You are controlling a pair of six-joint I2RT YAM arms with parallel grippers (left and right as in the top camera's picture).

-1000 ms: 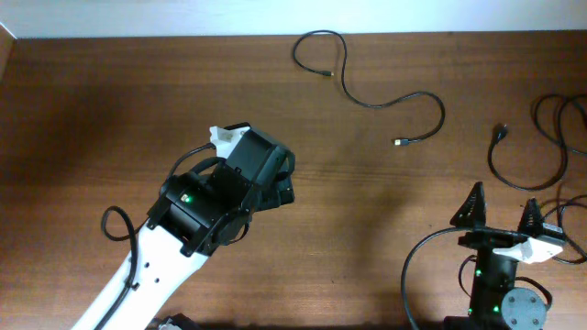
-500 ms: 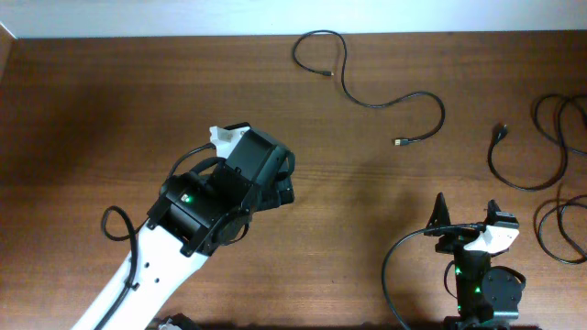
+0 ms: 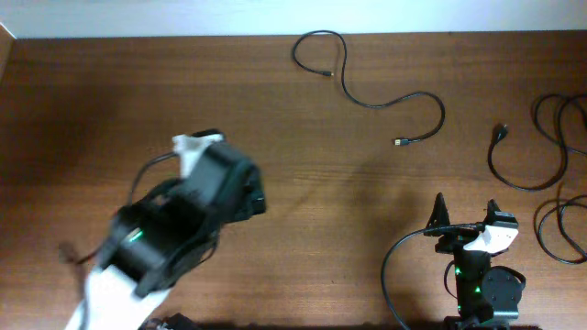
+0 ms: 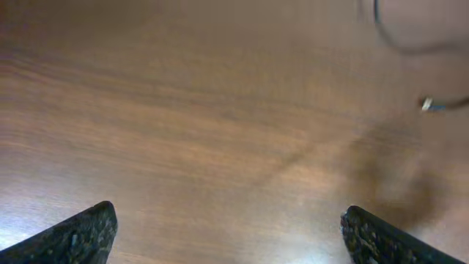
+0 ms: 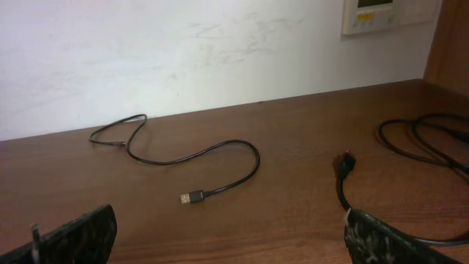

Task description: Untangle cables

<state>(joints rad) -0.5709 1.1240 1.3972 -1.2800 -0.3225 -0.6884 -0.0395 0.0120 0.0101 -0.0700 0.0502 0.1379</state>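
A thin black USB cable (image 3: 371, 99) lies untangled on the wooden table at the back centre; it also shows in the right wrist view (image 5: 198, 152), with its plug (image 5: 192, 196) near the front. Thicker black cables (image 3: 541, 156) lie in loops at the right edge; one of them shows in the right wrist view (image 5: 421, 143). My left gripper (image 4: 229, 235) is open and empty over bare wood at centre left (image 3: 246, 194). My right gripper (image 5: 231, 238) is open and empty at the front right (image 3: 466, 215), short of the cables.
The white wall (image 5: 183, 51) runs along the table's far edge, with a wall panel (image 5: 381, 15) at the top right. The left arm's body (image 3: 147, 247) covers the front left of the table. The right arm's own cable (image 3: 394, 270) loops beside its base.
My left arm has swung to the left, blurred in motion. My right arm shifted left earlier and has stayed still since. The cables have not moved.
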